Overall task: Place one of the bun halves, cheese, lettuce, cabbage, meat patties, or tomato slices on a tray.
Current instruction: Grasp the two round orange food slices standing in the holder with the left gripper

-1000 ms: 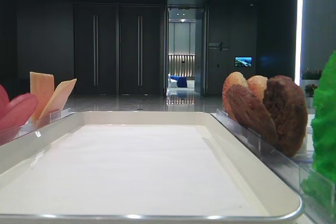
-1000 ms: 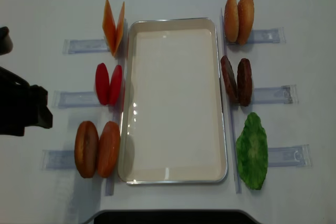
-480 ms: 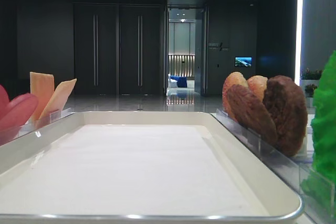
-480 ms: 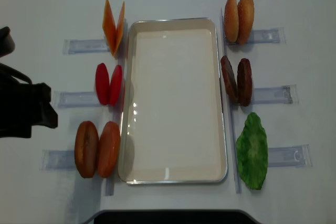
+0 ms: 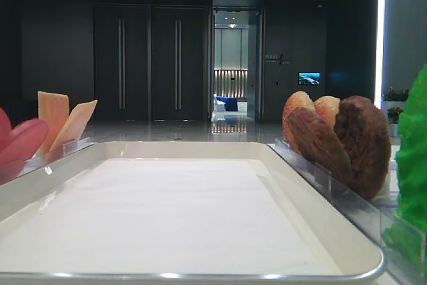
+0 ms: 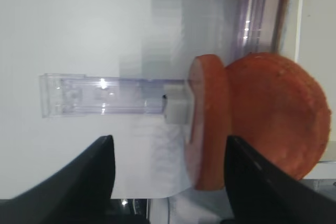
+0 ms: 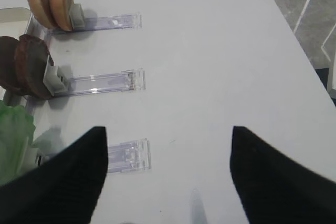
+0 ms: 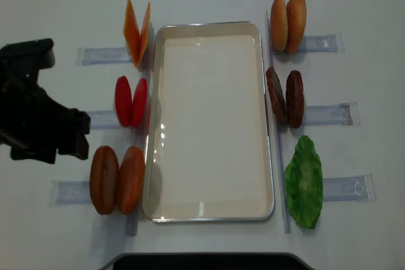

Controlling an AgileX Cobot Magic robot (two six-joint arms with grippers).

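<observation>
The cream tray (image 8: 209, 24) lies in the middle with only white paper in it. To its left stand cheese slices (image 8: 137, 33), tomato slices (image 8: 131, 101) and two bun halves (image 8: 117, 179). To its right stand two more bun halves (image 8: 288, 22), meat patties (image 8: 286, 97) and green lettuce (image 8: 304, 181). My left gripper (image 8: 81, 136) hovers open just left of the lower-left buns; its wrist view shows the nearer bun half (image 6: 210, 129) ahead of the open fingers (image 6: 168, 150). My right gripper (image 7: 168, 135) is open over bare table right of the lettuce. No cabbage shows.
Each ingredient pair leans in a clear plastic holder (image 8: 101, 55) lying flat on the white table. One holder (image 7: 100, 82) extends right of the patties, another (image 7: 128, 156) sits by the right gripper's left finger. The table's right edge (image 7: 294, 40) is near.
The left arm has moved right and slightly forward, closing in on the lower-left bun halves. Its jaws stay open. Nothing on the table has shifted.
</observation>
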